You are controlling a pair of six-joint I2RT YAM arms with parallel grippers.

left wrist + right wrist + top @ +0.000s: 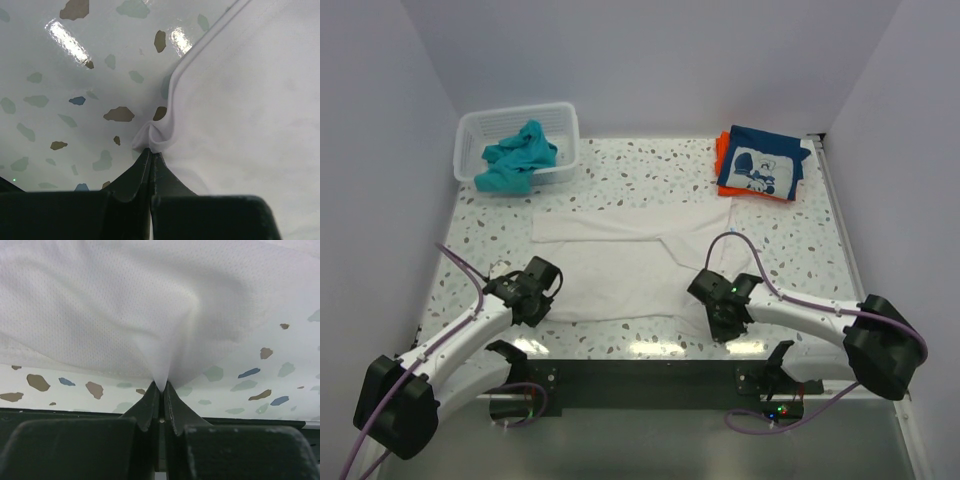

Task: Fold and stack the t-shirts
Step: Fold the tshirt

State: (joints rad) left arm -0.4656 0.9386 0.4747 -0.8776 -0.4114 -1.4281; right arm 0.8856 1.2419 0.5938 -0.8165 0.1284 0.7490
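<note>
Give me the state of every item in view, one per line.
white t-shirt, spread flat, near edge pinched at two spots.
basket, upright.
teal t-shirt, crumpled inside it, spilling over the near rim.
orange t-shirt, folded, bottom of the stack.
navy t-shirt, folded, on top of it.
left gripper, shut on white t-shirt.
right gripper, shut on white t-shirt.

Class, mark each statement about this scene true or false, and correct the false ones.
1. The teal cloth shirt lies in the white plastic mesh basket. True.
2. The navy shirt with white cartoon print lies beneath the orange shirt. False: it lies on top.
3. The left gripper and right gripper are shut on the large white cloth shirt. True.
4. The white shirt is stacked on the navy one. False: it lies spread on the speckled table.
</note>
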